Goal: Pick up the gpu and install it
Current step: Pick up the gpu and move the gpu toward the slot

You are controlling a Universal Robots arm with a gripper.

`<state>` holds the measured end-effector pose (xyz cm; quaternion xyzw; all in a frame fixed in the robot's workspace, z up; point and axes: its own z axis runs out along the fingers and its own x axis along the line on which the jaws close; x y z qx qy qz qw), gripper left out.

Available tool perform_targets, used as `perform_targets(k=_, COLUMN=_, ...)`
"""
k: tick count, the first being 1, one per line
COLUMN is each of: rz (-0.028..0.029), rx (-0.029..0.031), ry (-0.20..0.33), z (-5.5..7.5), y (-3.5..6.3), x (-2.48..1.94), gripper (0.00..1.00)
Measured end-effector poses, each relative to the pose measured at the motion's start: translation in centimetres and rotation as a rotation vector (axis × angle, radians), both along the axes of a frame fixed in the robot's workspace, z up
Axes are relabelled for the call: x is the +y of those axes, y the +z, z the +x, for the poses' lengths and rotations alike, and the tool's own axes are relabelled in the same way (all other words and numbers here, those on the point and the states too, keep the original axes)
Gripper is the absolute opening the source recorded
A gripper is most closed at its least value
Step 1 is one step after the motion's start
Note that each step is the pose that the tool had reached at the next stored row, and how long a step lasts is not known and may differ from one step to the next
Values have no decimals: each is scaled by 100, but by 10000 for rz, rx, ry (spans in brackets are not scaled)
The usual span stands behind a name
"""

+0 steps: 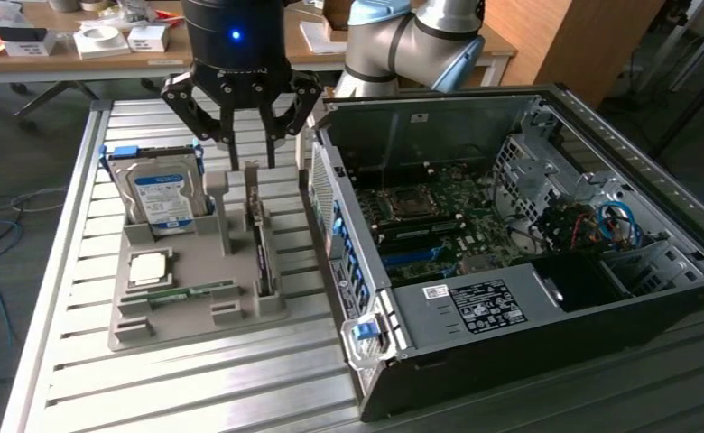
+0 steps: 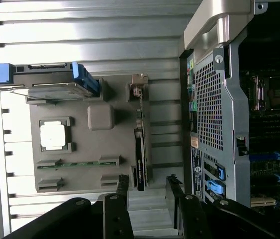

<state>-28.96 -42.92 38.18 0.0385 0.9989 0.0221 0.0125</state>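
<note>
Gripper [image 2: 147,185] fingers were seen spread apart and empty, hung just over the gpu [image 2: 140,159], which was left standing on edge along the tray's [image 2: 80,149] edge nearest the computer case [image 2: 214,99]. Nothing had been lifted or installed yet.

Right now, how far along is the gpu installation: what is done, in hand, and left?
Done: nothing finished yet; the gpu stands on edge in the grey holder. In hand: the gripper hangs open over one end of the card, holding nothing. Left: the card is not yet lifted nor seated in the open computer case.
</note>
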Motion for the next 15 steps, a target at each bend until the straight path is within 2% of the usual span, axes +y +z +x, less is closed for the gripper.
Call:
perform_targets(k=1, rz=0, rx=0, ry=0, z=0, y=0, x=0, gripper=43)
perform_targets(k=5, rz=-2, rx=1, ry=0, z=0, y=-1, x=0, gripper=43)
perform_targets(k=7, rz=24, rx=-1, ry=-1, z=-1, y=-17, x=0, gripper=43)
perform_targets(k=15, rz=30, rx=-3, ry=0, z=0, y=-86, x=0, gripper=43)
